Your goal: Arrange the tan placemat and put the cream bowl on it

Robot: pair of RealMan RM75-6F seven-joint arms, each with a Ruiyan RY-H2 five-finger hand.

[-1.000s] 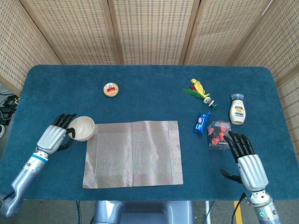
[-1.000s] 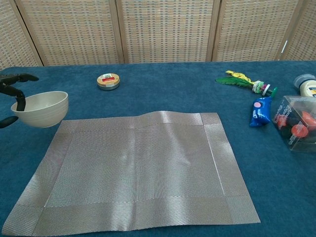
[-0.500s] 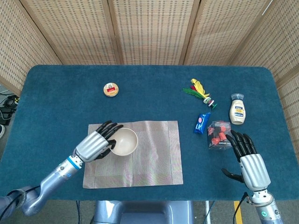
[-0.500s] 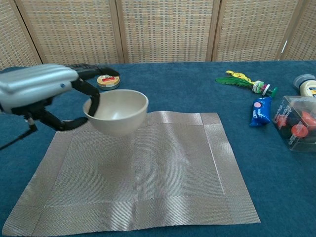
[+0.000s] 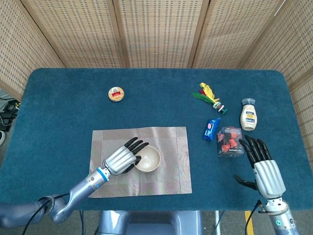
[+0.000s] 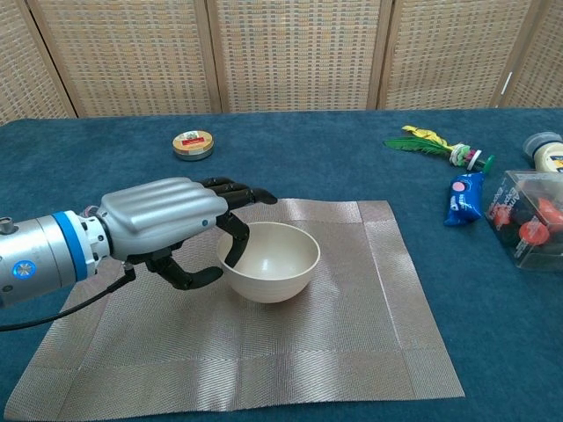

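The tan placemat (image 5: 146, 161) lies flat on the blue cloth table (image 5: 73, 103), a woven rectangle with its long axis running 9 to 3 o'clock. The cream bowl (image 5: 147, 158) sits near the mat's middle, round, smooth and mouth up. The left hand (image 5: 122, 158) grips its rim from 9 o'clock — the chest view shows a finger hooked inside the rim and the thumb outside. Only the head view shows the right hand (image 5: 262, 169), at 4 o'clock well above the table, fingers spread and holding nothing, just beside a clear box (image 5: 228, 142) of red pieces
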